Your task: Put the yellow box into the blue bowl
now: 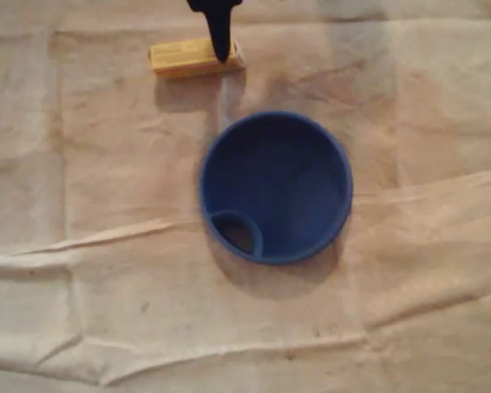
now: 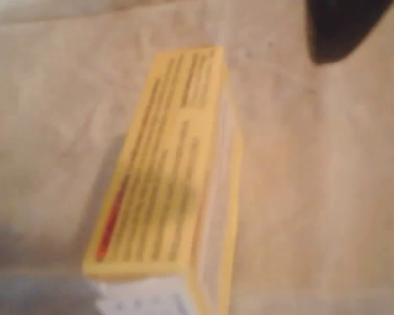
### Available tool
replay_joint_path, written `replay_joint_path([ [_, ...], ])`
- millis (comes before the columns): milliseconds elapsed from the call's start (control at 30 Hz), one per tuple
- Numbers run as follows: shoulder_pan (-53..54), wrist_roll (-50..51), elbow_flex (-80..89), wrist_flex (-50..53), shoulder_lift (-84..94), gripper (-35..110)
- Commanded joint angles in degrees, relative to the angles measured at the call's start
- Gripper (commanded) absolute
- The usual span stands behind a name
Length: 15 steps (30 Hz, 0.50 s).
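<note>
Overhead view: the yellow box (image 1: 195, 58) is seen lying flat on the surface (image 1: 106, 246), close to the top edge of the picture, with its long side running left to right. The surface is covered by a creased, pale cloth (image 1: 425, 270). The dark tool (image 1: 221, 51) is seen coming down from the top edge, and its tip is laid over the right part of the box in this view. Whether box and tool are touching cannot be told from above. The blue bowl (image 1: 275, 187) is set upright below and to the right of the box, apart from it, with bare cloth between them. A small rounded loop (image 1: 239, 233) is seen at the bowl's lower left rim.

Wrist view, which is blurred: the yellow box (image 2: 174, 177) is seen close up, running from the upper middle down to the lower left, with dark print and a red stripe on its top face. One dark finger (image 2: 341, 29) is seen at the upper right corner, beside the box's far end and separated from it by cloth. How far the tool is opened cannot be told, and nothing is seen to be held by it.
</note>
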State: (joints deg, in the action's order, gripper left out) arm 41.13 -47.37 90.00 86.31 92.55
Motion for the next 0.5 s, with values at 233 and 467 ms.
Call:
replay_joint_path([
  [233,0.00,2.72,-2.37,-5.01,-5.54,37],
  [467,-0.26,3.08,-1.76,-6.42,-5.89,37],
])
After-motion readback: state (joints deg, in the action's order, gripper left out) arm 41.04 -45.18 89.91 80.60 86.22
